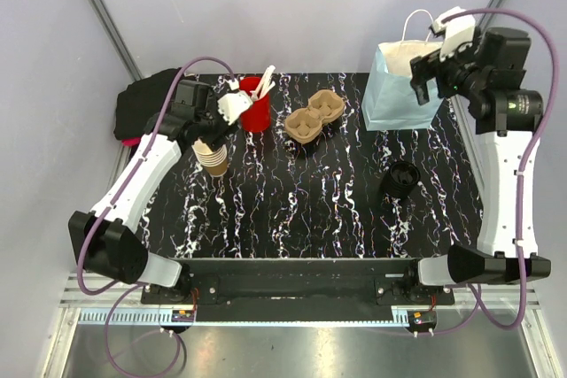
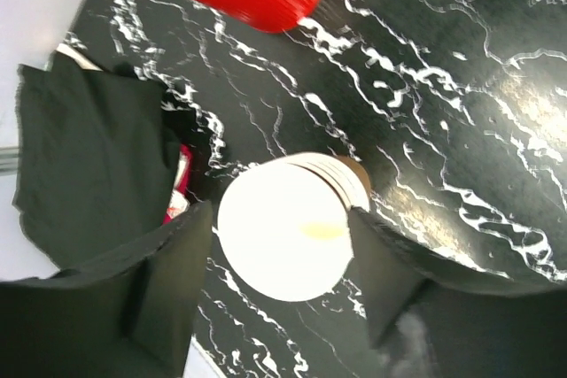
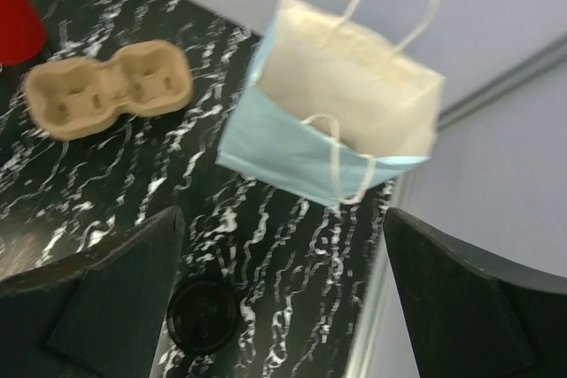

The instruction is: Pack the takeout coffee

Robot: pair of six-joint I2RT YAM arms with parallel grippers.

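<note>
Left gripper (image 2: 282,229) is closing on the light, crushable paper cup (image 2: 283,241) near its stiffer rolled rim, likely the safest hold.

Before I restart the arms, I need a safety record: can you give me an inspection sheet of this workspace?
Surface: black marbled table, no spills seen.
Job's things: kraft cup stack upright at left; blue bag upright and open, far right.
Clutter: red cup of white utensils, pulp carrier, black lid, black cloth at far left.
Pincers: left pincer straddles the cup stack, contact unclear; right pincer open, empty, raised near the bag.
Cables: purple cable looping along each arm.
Surroundings: pale walls.
</note>
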